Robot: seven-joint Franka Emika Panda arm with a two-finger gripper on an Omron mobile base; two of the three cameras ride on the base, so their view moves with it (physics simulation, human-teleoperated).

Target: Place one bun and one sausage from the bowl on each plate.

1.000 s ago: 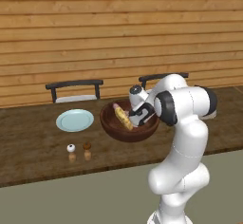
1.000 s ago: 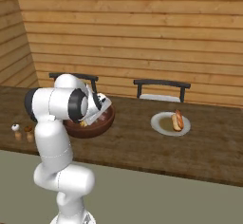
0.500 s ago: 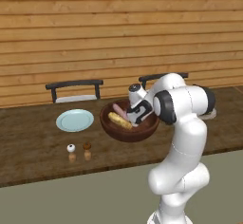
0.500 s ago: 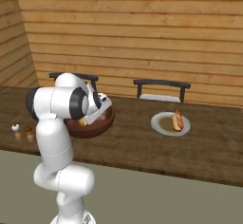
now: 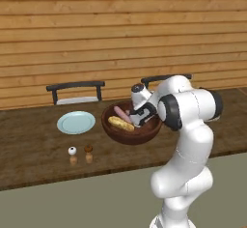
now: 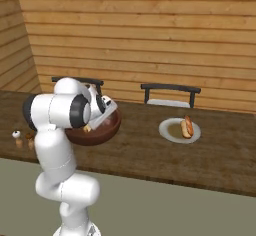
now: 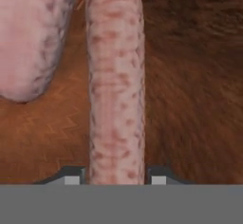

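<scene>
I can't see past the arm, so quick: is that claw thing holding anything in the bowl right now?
Gripper: fingertips sit either side of a sausage in the bowl; whether they are clamped on it cannot be told.

From the right side, the white arm's bulk covers most of the large dark reddish-brown wooden bowl (image 6: 102,130), so I can't see what lies inside it. Up close, the mottled pale pink sausage (image 7: 115,83) runs off the top edge and its near end drops out of sight between the dark finger tips (image 7: 72,178), whether they pinch it I cannot tell. A pale mottled rounded thing (image 7: 33,33) beside it is cut off at top and left.
</scene>
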